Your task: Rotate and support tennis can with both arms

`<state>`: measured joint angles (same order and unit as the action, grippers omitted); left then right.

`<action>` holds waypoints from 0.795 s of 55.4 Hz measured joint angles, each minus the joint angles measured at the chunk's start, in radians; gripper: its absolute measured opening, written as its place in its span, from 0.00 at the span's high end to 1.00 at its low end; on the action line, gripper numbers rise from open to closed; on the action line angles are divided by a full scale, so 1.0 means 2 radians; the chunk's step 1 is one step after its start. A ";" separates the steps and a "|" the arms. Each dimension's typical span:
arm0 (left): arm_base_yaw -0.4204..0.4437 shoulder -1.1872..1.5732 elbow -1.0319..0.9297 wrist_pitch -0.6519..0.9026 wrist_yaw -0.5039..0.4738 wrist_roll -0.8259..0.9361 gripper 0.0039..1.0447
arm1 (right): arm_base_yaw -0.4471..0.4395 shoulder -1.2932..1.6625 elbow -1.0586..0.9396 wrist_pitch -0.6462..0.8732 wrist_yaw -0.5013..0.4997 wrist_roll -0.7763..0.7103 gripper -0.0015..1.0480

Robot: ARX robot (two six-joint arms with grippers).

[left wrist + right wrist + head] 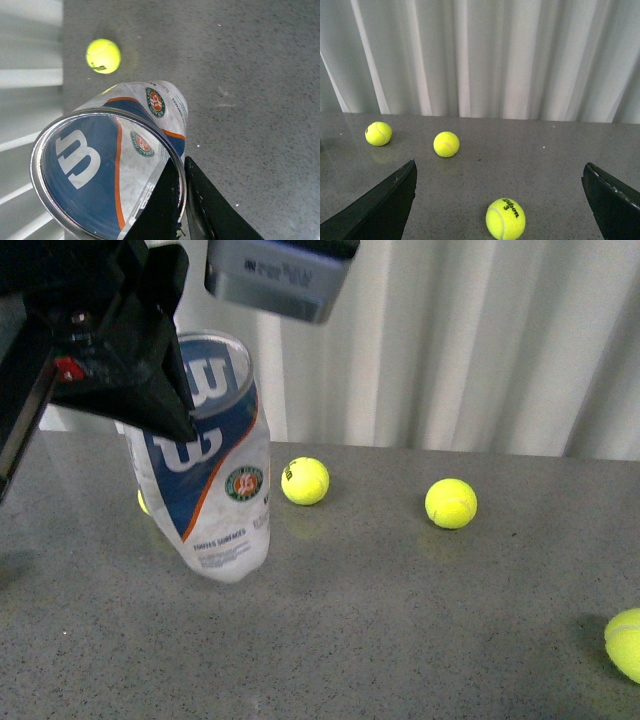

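The tennis can (215, 485) is a clear tube with a blue-and-white label, a white W and a round red-green badge. It is held tilted above the grey table with its open mouth up and its base off the surface. My left gripper (182, 420) comes in from the upper left and is shut on the rim. In the left wrist view the tennis can (100, 165) fills the lower left, and the left gripper (182, 192) has one black finger inside the rim and one outside. My right gripper (500, 164) is open, well apart from the can, with a ball on the table between its fingers.
Loose yellow tennis balls lie on the table: one (305, 480) just right of the can, one (451, 503) further right, one (625, 643) at the right edge. A fourth ball (143, 502) peeks from behind the can. White curtains (450, 340) close off the back.
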<state>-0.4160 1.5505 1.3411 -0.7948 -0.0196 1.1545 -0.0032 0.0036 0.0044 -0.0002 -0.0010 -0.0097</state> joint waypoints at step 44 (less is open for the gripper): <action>-0.040 0.101 0.048 -0.020 0.024 -0.022 0.97 | 0.000 0.000 0.000 0.000 0.000 0.000 0.07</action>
<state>-0.4965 1.7515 1.4372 -0.8352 0.0284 1.1114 -0.0032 0.0036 0.0044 -0.0002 -0.0010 -0.0097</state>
